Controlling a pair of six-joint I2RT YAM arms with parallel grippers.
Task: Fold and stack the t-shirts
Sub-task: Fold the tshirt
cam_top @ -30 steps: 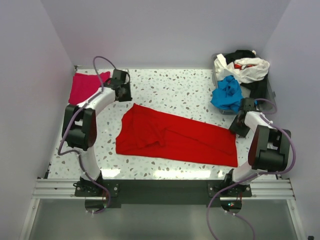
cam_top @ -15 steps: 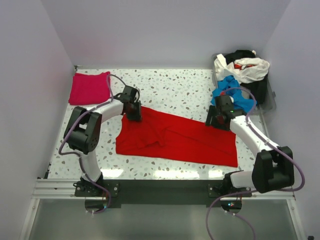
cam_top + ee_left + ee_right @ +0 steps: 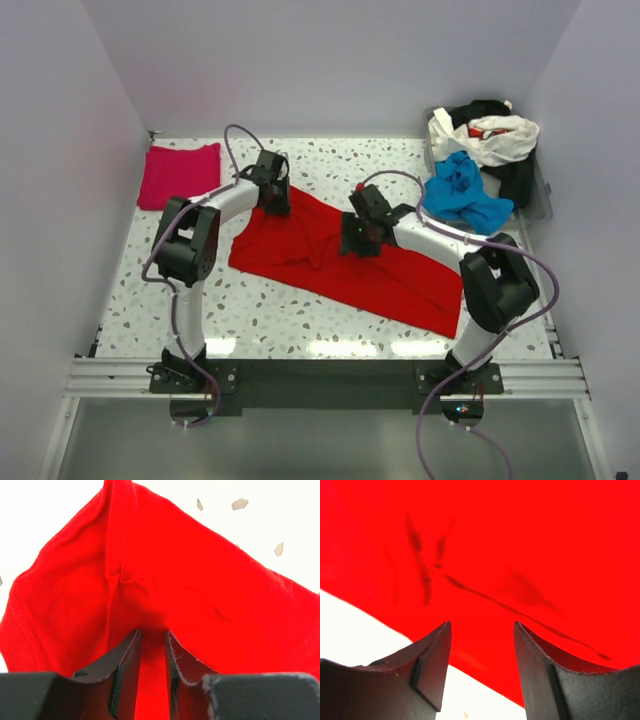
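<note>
A large red t-shirt [image 3: 400,275] lies spread and wrinkled across the middle of the table. My left gripper [image 3: 272,195] presses on its far left corner. Its jaws stand a narrow gap apart, with red cloth [image 3: 200,570] puckered at the tips [image 3: 153,632]. My right gripper [image 3: 357,237] hovers open over the shirt's middle, by its far edge, with nothing between the fingers [image 3: 482,624]; red cloth [image 3: 520,540] and bare table show below it. A folded magenta-pink t-shirt [image 3: 178,175] lies at the far left. A blue t-shirt [image 3: 462,192] spills from the pile at the far right.
A dark bin [image 3: 540,190] at the far right corner holds white [image 3: 495,140] and black [image 3: 485,108] shirts. Pale walls close in the speckled table [image 3: 330,165] on three sides. A metal rail [image 3: 320,375] runs along the near edge.
Both grippers came onto the red shirt: the left swung in from beside the pink shirt, the right swept left from the bin side. The shirt shifted away from the bases and its right end drew in.
</note>
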